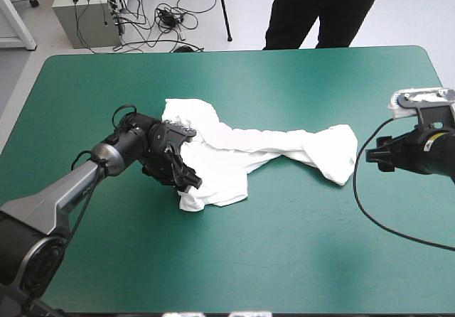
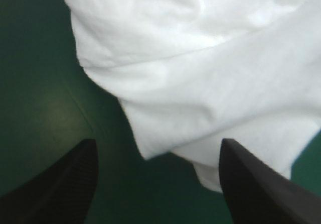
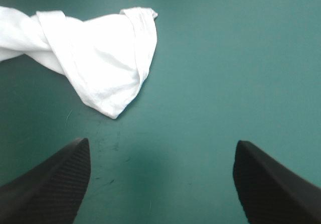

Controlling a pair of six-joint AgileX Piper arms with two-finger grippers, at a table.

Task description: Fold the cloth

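Shows the white T-shirt unfolded and rumpled at the middle of the teal-green table, drawn out sideways into a long shape: a broad bunched mass at the left, a twisted, rope-like band across the centre, and at the right a flattened lobe with a rolled hem tapering to a point. Catches the left gripper low at the near-left corner of the cloth, black fingers spread wide, a rounded fold of fabric reaching between them, nothing pinched. Places the right gripper over bare cover just off the shirt's right end, fingers likewise wide apart, the pointed lobe ahead of them.
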